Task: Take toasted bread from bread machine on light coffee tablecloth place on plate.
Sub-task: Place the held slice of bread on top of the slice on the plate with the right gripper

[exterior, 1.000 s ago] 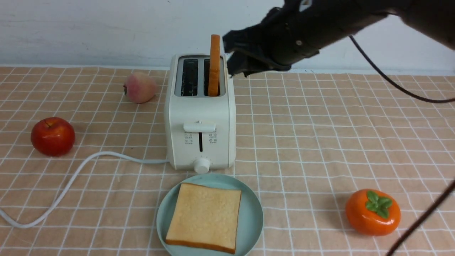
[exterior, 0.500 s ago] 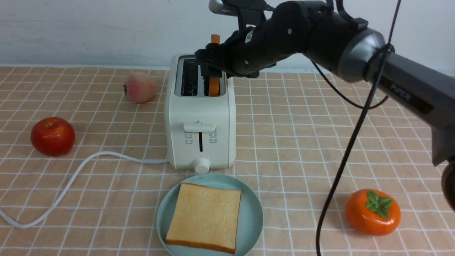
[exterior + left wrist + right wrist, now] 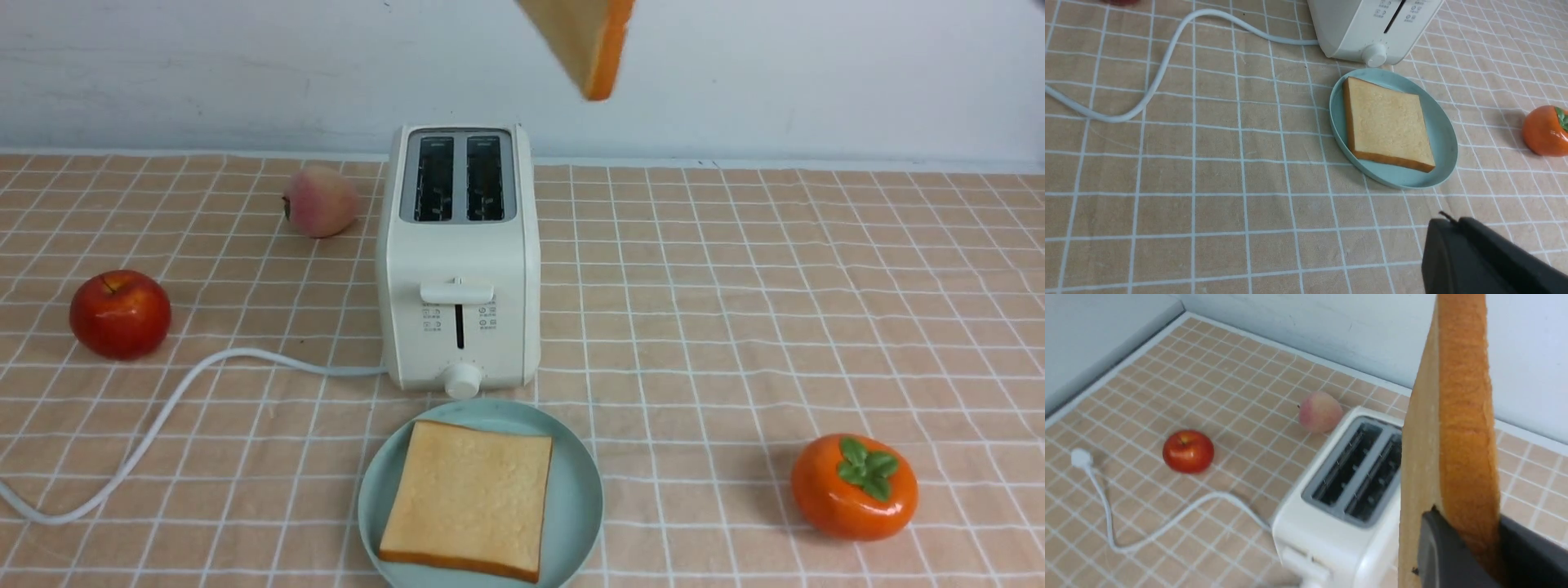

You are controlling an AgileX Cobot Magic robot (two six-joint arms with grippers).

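- Front: toasted bread (image 3: pixel 589 41) with pale face and orange crust, high above bread machine (image 3: pixel 459 261), tilted, corner down; second slice (image 3: pixel 469 498) flat on plate (image 3: pixel 584 498).
- Left wrist: left gripper (image 3: pixel 1449 234) fingers together, near plate.
- Right wrist: right gripper (image 3: pixel 1466 539) fingers clamped on crust edge; slice edge-on, long axis straight out from fingers.

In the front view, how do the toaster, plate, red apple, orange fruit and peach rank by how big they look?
1. toaster and plate: too close to rank; the plate is nearer and cut off.
2. orange fruit
3. red apple
4. peach, farthest back
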